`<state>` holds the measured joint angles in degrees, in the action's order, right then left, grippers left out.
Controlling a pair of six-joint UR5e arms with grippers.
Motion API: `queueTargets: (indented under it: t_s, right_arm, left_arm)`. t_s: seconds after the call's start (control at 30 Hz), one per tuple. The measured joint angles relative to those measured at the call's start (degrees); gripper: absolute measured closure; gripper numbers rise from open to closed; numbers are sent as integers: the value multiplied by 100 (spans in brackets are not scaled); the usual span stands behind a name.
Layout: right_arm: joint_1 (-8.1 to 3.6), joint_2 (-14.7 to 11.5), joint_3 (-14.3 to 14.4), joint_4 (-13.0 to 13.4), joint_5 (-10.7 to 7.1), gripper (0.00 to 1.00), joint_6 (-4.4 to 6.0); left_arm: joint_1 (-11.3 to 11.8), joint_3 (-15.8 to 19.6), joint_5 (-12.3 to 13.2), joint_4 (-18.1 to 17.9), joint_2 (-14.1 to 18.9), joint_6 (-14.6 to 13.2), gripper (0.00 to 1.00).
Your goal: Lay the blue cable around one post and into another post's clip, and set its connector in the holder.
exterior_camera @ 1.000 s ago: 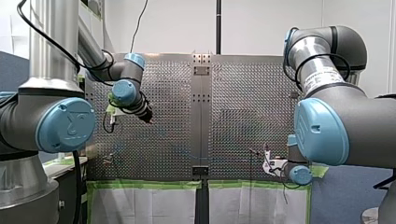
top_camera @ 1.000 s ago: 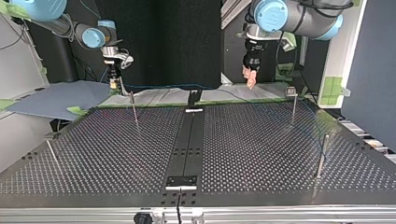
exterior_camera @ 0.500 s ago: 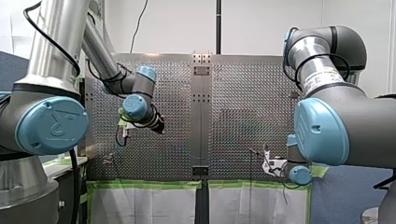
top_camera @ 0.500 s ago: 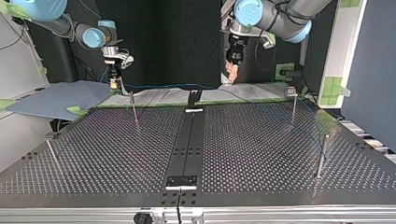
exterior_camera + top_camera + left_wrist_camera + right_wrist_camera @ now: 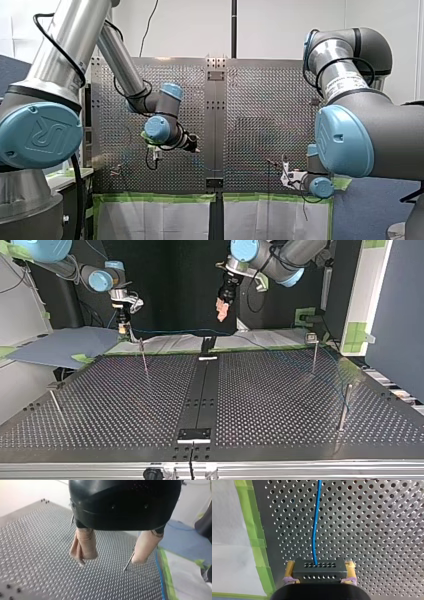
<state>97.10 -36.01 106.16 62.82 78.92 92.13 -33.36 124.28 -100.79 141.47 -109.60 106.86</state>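
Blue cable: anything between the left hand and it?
Nothing visible. My left hand hangs open, apart from the blue cable, with only air between them; my right hand holds its connector.

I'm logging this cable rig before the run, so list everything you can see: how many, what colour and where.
perforated table: one, grey metal, under both arms
black strip: one, black, down the table's middle
posts: four, thin metal, upright, two on each half of the table
blue cable: one, blue, runs from the connector out over the table
connector: one, black, between my right gripper's fingers
green tape: strips, green, along the table's edge
white sheets: two, white, past the taped edge
board: one, grey-blue, off the table at the top view's left
my left gripper: black, beige pads, open, empty, above the table
my right gripper: shut on the connector
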Motion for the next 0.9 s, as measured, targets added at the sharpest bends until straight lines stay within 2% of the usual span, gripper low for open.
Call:
queueTargets:
  t_s: [0.17, 0.43, 0.63, 0.9]
  right_arm:
    - [-21, 0, 0, -23, 5, 100, 0]
    - [-9, 0, 3, -30, 6, 100, 0]
    - [25, -1, -12, -45, 10, 100, 5]
    - [-11, -1, -61, -1, -5, 100, 162]
  left_arm:
    - [-288, -78, 38, -286, -186, 87, 0]
    - [-700, -149, 48, -700, -220, 109, 0]
    - [-1034, -294, -73, -1033, -270, 108, 0]
    - [-1510, -740, -148, -1507, -680, 110, 0]
